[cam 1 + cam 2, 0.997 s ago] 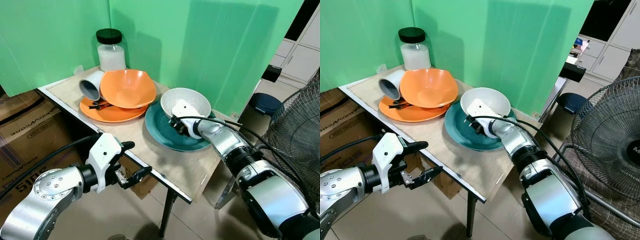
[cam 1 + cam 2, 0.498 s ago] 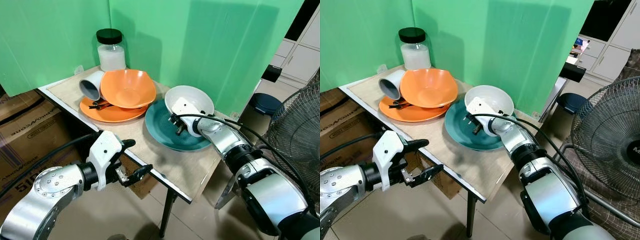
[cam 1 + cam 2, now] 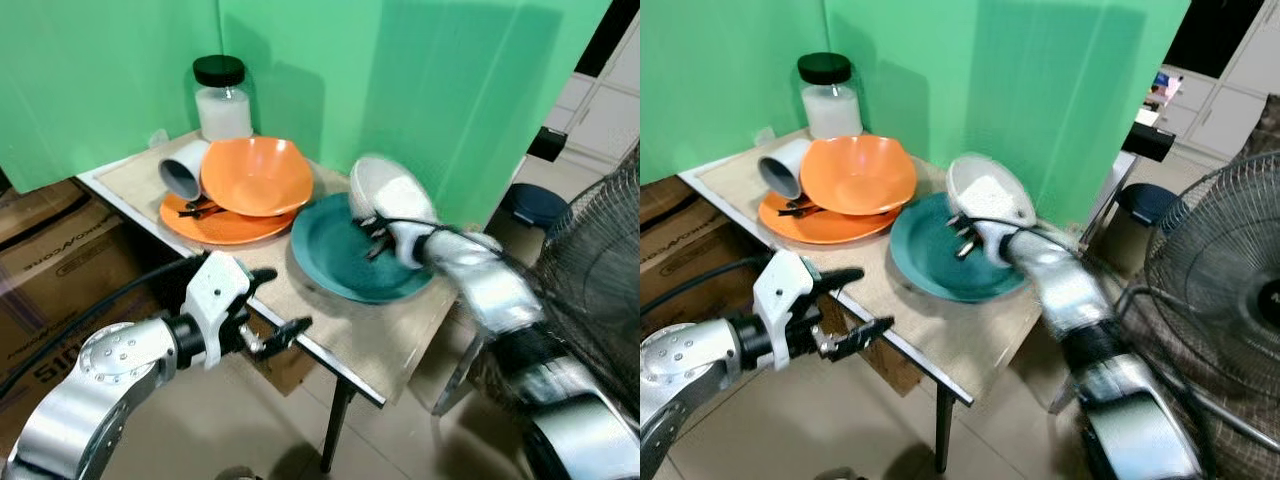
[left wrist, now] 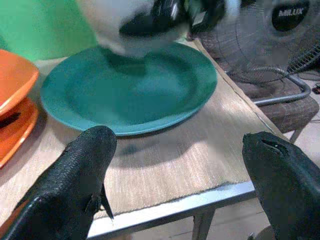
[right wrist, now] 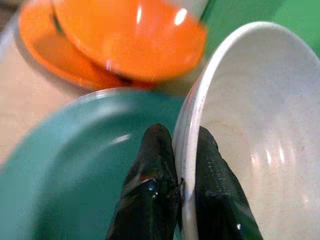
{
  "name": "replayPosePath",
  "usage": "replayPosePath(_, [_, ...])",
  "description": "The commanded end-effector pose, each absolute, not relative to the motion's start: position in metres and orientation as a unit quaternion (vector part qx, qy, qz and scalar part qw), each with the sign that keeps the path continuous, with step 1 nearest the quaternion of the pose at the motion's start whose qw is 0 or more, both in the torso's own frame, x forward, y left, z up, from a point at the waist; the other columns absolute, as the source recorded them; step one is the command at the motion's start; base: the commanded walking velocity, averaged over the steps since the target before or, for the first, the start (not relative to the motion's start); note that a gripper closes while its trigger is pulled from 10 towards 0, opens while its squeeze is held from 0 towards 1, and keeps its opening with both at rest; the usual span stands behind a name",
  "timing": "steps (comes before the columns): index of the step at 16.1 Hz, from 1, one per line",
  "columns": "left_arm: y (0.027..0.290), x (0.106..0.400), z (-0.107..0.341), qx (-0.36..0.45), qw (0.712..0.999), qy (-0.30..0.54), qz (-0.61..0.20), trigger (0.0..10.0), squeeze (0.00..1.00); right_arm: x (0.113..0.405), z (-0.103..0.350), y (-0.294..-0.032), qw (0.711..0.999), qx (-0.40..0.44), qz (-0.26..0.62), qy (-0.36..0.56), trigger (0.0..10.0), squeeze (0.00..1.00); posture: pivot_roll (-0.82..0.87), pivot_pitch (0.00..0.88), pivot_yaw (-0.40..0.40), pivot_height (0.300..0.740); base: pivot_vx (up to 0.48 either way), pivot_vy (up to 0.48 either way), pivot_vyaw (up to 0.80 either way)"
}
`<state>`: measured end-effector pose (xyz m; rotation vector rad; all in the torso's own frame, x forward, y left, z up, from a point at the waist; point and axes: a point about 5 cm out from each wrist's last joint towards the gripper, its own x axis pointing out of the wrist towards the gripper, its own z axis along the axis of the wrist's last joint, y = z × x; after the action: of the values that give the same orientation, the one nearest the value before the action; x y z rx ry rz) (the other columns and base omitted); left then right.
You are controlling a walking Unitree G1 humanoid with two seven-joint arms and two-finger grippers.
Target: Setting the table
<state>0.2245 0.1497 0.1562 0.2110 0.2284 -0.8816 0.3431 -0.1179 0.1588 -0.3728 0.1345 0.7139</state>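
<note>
A white bowl [image 3: 385, 188] hangs tilted on edge above the back of the teal plate [image 3: 345, 255]. My right gripper [image 3: 376, 236] is shut on the near rim of the white bowl [image 5: 250, 125], one finger inside and one outside. The teal plate [image 5: 70, 170] lies bare on the wooden table [image 3: 350, 325]. To the left an orange bowl [image 3: 255, 175] rests on an orange plate [image 3: 215, 228], with a white cup [image 3: 183, 170] on its side and a dark utensil [image 3: 198, 208]. My left gripper [image 3: 282, 298] is open and holds nothing, in front of the table's near edge.
A lidded jar [image 3: 222, 100] of white powder stands at the table's back corner against the green screen. Cardboard boxes [image 3: 55, 255] sit on the floor to the left. A floor fan [image 3: 600, 250] and a dark bin [image 3: 530, 205] stand to the right.
My right gripper has raised the white bowl off the teal plate and tipped it up on edge. The left gripper has barely moved.
</note>
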Motion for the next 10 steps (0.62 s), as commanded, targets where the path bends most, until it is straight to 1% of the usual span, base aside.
replayPosePath(1, [0.146,0.225,0.155,0.104,0.894,0.107,-0.423,10.0,0.00,0.331,0.182,-0.128,0.925,-0.166,0.342,0.021,0.0,0.00,0.09,0.000,-0.023,0.740,0.000,0.000,0.00])
replayPosePath(2, [0.144,0.225,0.155,0.104,0.894,0.105,-0.423,10.0,0.00,0.326,0.184,-0.131,0.927,-0.163,0.339,0.015,0.0,0.00,0.08,0.000,-0.021,0.740,0.000,0.000,0.00])
replayPosePath(4, [0.141,0.229,0.160,0.092,0.912,0.077,-0.392,10.0,0.00,0.292,0.198,-0.154,0.945,-0.145,0.292,-0.023,0.0,0.00,0.08,0.000,-0.029,0.740,0.000,0.000,0.00])
replayPosePath(5, [0.141,0.230,0.161,0.091,0.915,0.072,-0.386,10.0,0.00,0.287,0.199,-0.158,0.950,-0.141,0.278,-0.027,0.0,0.00,0.08,0.000,-0.029,0.740,0.000,0.000,0.00])
replayPosePath(6, [0.140,0.230,0.164,0.094,0.926,0.055,-0.360,10.0,0.00,0.274,0.205,-0.170,0.967,-0.120,0.221,-0.041,3.7,0.00,0.08,0.000,-0.053,0.740,0.000,0.000,0.00])
replayPosePath(7, [0.139,0.230,0.165,0.098,0.939,0.050,-0.326,10.0,0.00,0.258,0.207,-0.182,0.980,-0.093,0.167,-0.057,10.0,0.00,0.08,0.000,-0.064,0.740,0.000,0.000,0.00])
replayPosePath(8, [0.139,0.232,0.168,0.087,0.953,0.042,-0.289,10.0,0.00,0.245,0.201,-0.192,0.990,-0.061,0.118,-0.043,10.0,0.00,0.08,0.000,-0.075,0.740,0.000,0.000,0.00])
replayPosePath(10, [0.139,0.238,0.169,0.087,0.969,0.022,-0.228,10.0,0.00,0.227,0.188,-0.195,0.993,-0.071,0.082,-0.036,10.0,0.00,0.07,0.000,-0.068,0.740,0.000,0.000,0.00])
